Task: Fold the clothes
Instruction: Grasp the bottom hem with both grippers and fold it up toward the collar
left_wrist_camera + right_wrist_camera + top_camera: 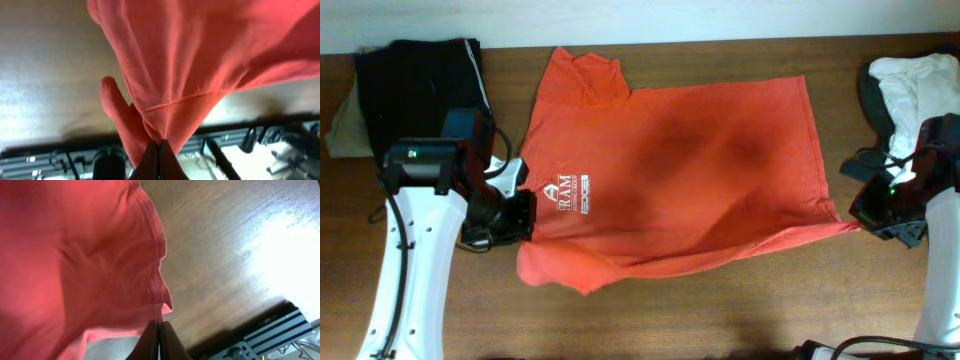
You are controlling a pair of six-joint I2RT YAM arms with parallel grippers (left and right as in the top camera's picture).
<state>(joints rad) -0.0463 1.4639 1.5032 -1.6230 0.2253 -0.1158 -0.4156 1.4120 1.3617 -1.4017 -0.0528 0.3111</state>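
Note:
An orange-red T-shirt (680, 170) with white lettering lies spread across the middle of the wooden table, its neck towards the back left. My left gripper (525, 215) is shut on the shirt's left edge near the lettering; in the left wrist view the cloth (200, 60) hangs from the closed fingers (159, 145). My right gripper (860, 222) is shut on the shirt's right corner; in the right wrist view the hem (100, 270) is pinched between the closed fingers (160, 325).
A black garment (420, 75) lies on a tan one at the back left. A white garment (920, 85) lies on something dark at the back right. Bare wooden table (720, 310) shows in front of the shirt.

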